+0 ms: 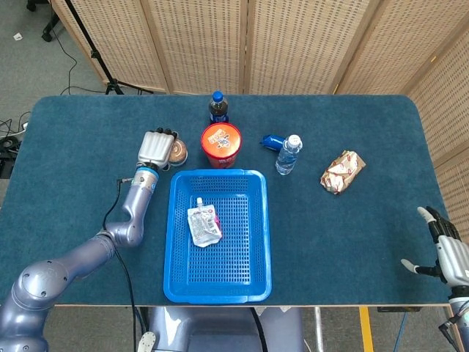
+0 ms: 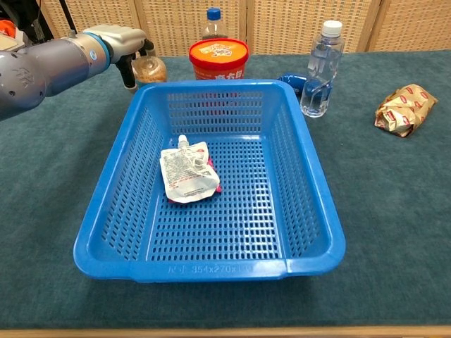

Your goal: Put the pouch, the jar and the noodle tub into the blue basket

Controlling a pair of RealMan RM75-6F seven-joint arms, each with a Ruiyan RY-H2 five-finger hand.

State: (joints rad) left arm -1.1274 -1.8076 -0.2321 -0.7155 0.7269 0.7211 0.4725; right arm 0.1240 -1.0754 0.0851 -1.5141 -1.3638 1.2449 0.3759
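A crinkled foil pouch (image 1: 204, 224) lies in the perforated blue plastic basket (image 1: 256, 242); the left hand (image 1: 157, 147) grips the round jar (image 1: 177, 152) at upper left.

The pouch (image 1: 204, 224) is already lying in the blue basket (image 1: 256, 242), toward its left side, and the basket's sitting near the table's (image 1: 73, 147) front edge. The left hand (image 1: 157, 149) is closing around the jar (image 1: 177, 152), fingers curling around its side, just off the basket's back-left corner. The noodle tub (image 1: 221, 144) is sitting right beside the jar. The right hand (image 1: 445, 249) is hanging off the front-right corner, fingers spread, holding nothing.
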